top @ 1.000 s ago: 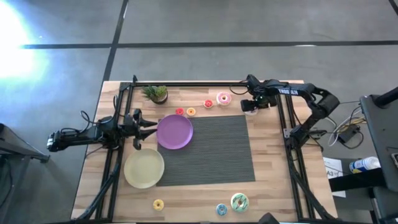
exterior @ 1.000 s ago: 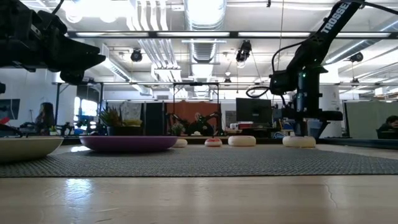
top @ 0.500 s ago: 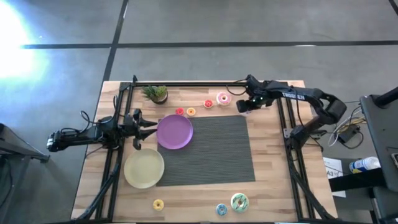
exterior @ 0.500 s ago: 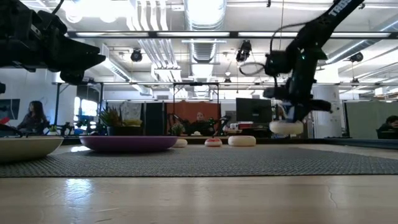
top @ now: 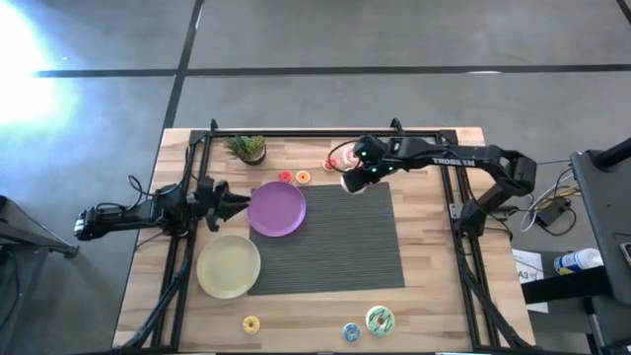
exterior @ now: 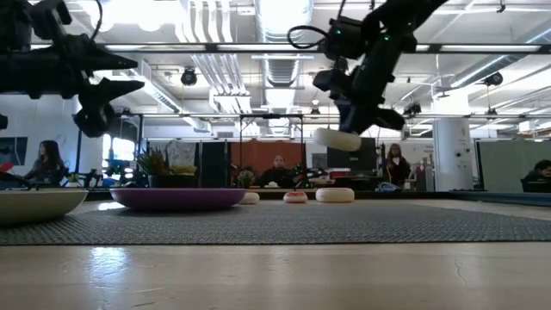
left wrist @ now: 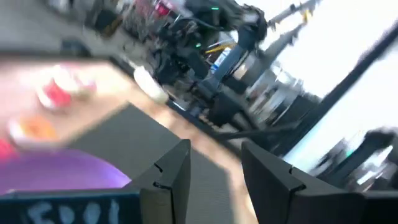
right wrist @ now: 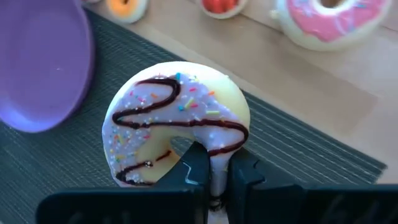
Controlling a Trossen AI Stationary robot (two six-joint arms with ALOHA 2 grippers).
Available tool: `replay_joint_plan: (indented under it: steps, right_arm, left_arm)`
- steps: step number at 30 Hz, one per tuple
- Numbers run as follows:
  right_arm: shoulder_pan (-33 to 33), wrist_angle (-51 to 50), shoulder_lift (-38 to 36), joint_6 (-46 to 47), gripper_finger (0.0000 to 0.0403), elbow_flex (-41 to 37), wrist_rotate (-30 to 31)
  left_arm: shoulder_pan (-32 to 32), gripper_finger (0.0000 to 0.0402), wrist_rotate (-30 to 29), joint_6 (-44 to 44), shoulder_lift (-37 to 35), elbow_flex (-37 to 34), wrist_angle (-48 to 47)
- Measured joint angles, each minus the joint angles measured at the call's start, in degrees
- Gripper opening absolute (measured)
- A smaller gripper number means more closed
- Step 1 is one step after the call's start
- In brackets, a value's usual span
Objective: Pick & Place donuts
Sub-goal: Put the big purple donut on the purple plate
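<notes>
A white-iced, sprinkled donut point(right wrist: 177, 118) with dark drizzle hangs over the far edge of the grey mat point(top: 335, 242), with my right gripper point(top: 352, 179) shut on it. The pink donut point(right wrist: 336, 18) and small red point(right wrist: 221, 5) and orange point(right wrist: 126, 6) donuts lie on the wood just beyond. Another small red one point(top: 285, 177) lies beside them. Yellow point(top: 250, 323), blue point(top: 350, 332) and green-iced point(top: 380, 319) donuts lie near the front edge. My left gripper point(left wrist: 214, 180) hovers open by the purple plate's point(top: 277, 208) left rim, touching nothing. My right gripper pinches one side of the donut's ring point(right wrist: 217, 158) between its two fingers. One finger point(right wrist: 194, 163) stands at the hole and the other point(right wrist: 245, 174) outside the rim. The fingers come from above, pointing down. The donut point(exterior: 337, 139) hangs clear of the table, icing up, a little tilted.
A yellow plate point(top: 228, 266) sits near the front left, next to the purple one. A small potted plant point(top: 246, 148) stands at the far left. Black frame rails point(top: 325, 132) run along the far edge and both sides of the table.
My right gripper has taken hold of the white donut at the far right of the wood and lifted it clear. It has carried the donut toward the table's left, past the pink donut, to above the mat's far edge. My left gripper has turned about its wrist.
</notes>
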Motion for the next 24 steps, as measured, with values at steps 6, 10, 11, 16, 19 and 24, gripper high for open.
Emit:
replay_joint_plan:
  steps: [6, 10, 11, 16, 19, 24]
  right_arm:
    - [2.49, 1.02, 5.41, 0.77, 0.0013, 5.72, -0.53]
    - [5.03, 4.47, 10.93, 0.51, 0.0013, 11.55, -2.58]
    - [5.62, 4.89, 12.54, 0.06, 0.0013, 13.36, -2.78]
    - [8.18, 4.28, 21.62, -2.03, 0.0013, 22.48, -4.93]
    - [9.33, 4.23, 26.47, -2.90, 0.0013, 27.52, -6.48]
    - [10.84, 4.15, 32.84, -3.75, 0.0013, 35.05, -8.24]
  left_arm:
    - [0.00, 0.0116, 0.00, -21.58, -0.01, 0.01, 0.01]
    - [0.00, 0.0116, -0.64, -27.14, -0.01, 0.01, 0.15]
    - [0.00, 0.0116, -0.64, -27.49, -0.02, 0.01, 0.58]
    - [0.00, 0.0116, -0.76, -27.32, -0.04, 0.01, 4.15]
    - [0.02, 0.0116, -0.79, -26.46, -0.04, 0.01, 4.32]
    - [0.02, 0.0116, -0.79, -26.18, -0.04, 0.01, 1.60]
